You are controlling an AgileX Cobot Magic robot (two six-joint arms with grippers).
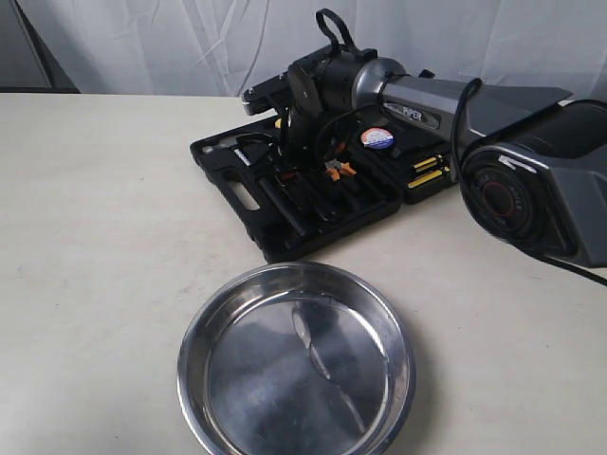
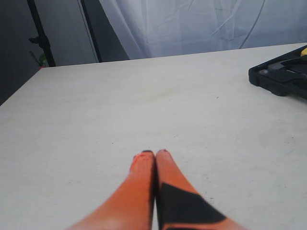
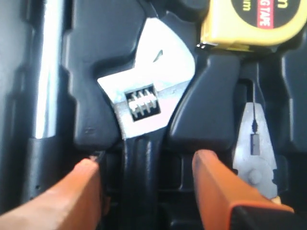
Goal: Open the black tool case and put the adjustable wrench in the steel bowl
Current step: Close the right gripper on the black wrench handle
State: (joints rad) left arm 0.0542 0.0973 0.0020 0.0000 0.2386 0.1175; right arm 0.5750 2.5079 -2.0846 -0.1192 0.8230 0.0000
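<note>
Right gripper (image 3: 146, 160) half open, empty, astride adjustable wrench (image 3: 144, 91) handle in black tool case (image 1: 237, 194); left gripper (image 2: 155, 154) closed, empty, over desk (image 2: 96, 105); steel bowl (image 1: 294, 273) at case's 6 o'clock.

Shiny steel bowl (image 1: 296, 365); matt black plastic case (image 1: 228, 166).

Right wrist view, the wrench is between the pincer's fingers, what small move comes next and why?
Probably close the right pincer on the adjustable wrench: its open fingers straddle the black handle, which lies in the black tool case, ungripped.
</note>
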